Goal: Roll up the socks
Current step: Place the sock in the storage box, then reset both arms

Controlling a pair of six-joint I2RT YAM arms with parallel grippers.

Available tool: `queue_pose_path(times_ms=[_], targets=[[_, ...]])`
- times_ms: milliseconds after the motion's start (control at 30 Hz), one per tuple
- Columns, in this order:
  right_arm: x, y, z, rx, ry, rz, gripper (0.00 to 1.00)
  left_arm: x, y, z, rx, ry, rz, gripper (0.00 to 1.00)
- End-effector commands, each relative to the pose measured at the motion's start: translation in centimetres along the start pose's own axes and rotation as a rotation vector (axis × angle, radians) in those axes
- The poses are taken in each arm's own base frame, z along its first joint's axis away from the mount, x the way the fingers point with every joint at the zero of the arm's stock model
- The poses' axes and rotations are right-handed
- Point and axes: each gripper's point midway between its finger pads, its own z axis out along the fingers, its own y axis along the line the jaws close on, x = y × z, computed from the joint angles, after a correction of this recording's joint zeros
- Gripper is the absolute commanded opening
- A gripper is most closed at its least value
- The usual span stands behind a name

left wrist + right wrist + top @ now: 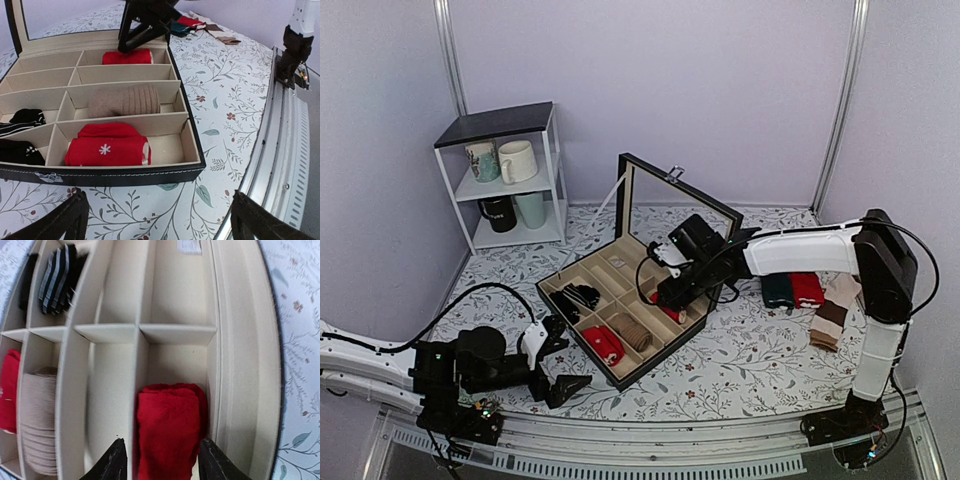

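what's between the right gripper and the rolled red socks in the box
Nothing visible. The right gripper hangs right over the rolled red socks, fingers open to either side. The roll lies in an end compartment of the box; a divider and the box's wall flank it but do not cover it.

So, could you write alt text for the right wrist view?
Rolled red socks lie in one compartment of a beige divided box, between the fingers of the open right gripper. Other compartments hold a beige roll and dark striped socks.
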Motion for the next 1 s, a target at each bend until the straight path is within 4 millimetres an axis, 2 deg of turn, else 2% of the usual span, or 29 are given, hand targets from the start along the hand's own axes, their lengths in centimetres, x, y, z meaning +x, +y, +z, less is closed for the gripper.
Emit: queue_pose_path(times_ms=[0,167,367,500,633,767,867,900,933,967], targets=[[-4.0,1.0,-5.3,-0.035,-0.154,-0.001,0.50,-0.1,0.6,0.1,-0.022,-0.012,-0.004,1.00],[-4.8,2.1,-7.0,-0.075,-0.194,-0.020,0.51,-0.1,1.2,0.0,-0.054,-0.015,-0.018,0.99],[-4.2,6.7,-8.1,-0.130,-0.204,-0.129,0.54,0.0,1.9,0.2,-0.098,-0.004,-0.033,0.99],[-3.7,7.5,-9.9,-0.128,-0.243,-0.091,0.55,0.3,1.9,0.6,-0.113,0.025,-0.031,1.00],[-1.7,7.5,-10.9,-0.139,-0.250,-0.026,0.58,0.4,2.3,0.8,-0.142,0.041,-0.029,1.00],[1.1,6.8,-11.3,-0.132,-0.219,0.032,0.69,0.3,2.8,0.8,-0.166,0.041,-0.040,1.00],[2.9,5.9,-12.3,-0.121,-0.239,0.093,0.80,0.3,3.2,0.7,-0.183,0.040,-0.054,1.00],[3.4,5.5,-12.8,-0.114,-0.257,0.120,0.87,0.3,3.3,0.6,-0.186,0.037,-0.059,0.99],[4.3,4.9,-13.2,-0.103,-0.270,0.142,0.99,0.3,3.3,0.6,-0.187,0.036,-0.063,0.99],[5.3,4.2,-13.5,-0.083,-0.279,0.182,1.00,0.3,3.5,0.5,-0.193,0.034,-0.068,0.99]])
